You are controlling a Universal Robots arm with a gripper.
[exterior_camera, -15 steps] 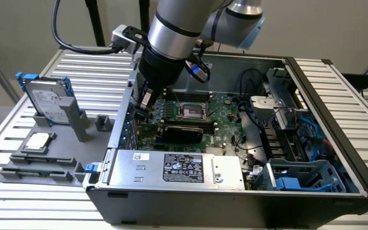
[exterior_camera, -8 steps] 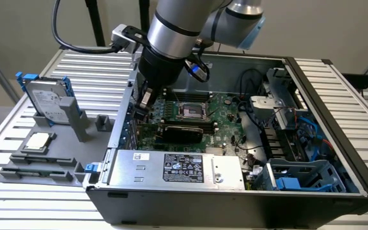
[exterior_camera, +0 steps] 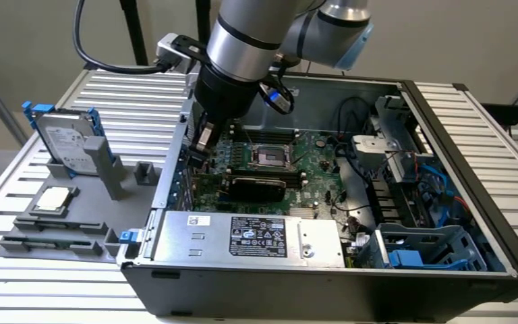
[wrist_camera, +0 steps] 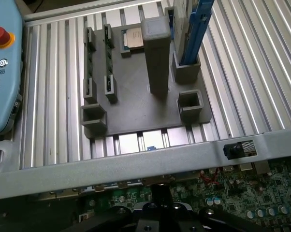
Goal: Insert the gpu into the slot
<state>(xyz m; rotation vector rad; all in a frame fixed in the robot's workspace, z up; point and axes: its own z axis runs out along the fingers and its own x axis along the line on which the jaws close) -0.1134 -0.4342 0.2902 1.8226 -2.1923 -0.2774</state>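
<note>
The open computer case (exterior_camera: pixel 475 196) lies on its side with the green motherboard (exterior_camera: pixel 318 169) facing up. A black rectangular card, the gpu (exterior_camera: pixel 254 185), sits across the board just below the CPU socket (exterior_camera: pixel 272 156). My gripper (exterior_camera: pixel 197 150) reaches down into the case at the card's end on the exterior view's left, close to the case wall. It is shut, and it does not grip the card. The slot is hidden. In the wrist view the gripper's black body (wrist_camera: pixel 157 215) hangs over the motherboard (wrist_camera: pixel 242 193), just inside the case rim (wrist_camera: pixel 136 159).
A large silver labelled box (exterior_camera: pixel 250 236) fills the case's near side, and a blue drive cage (exterior_camera: pixel 421 250) is at the exterior view's right. Outside the case, a grey fixture (exterior_camera: pixel 70 223) carries a hard drive (exterior_camera: pixel 65 142), a chip (exterior_camera: pixel 54 199) and a tall post (wrist_camera: pixel 156 53). A teach pendant (wrist_camera: pixel 3 72) lies nearby.
</note>
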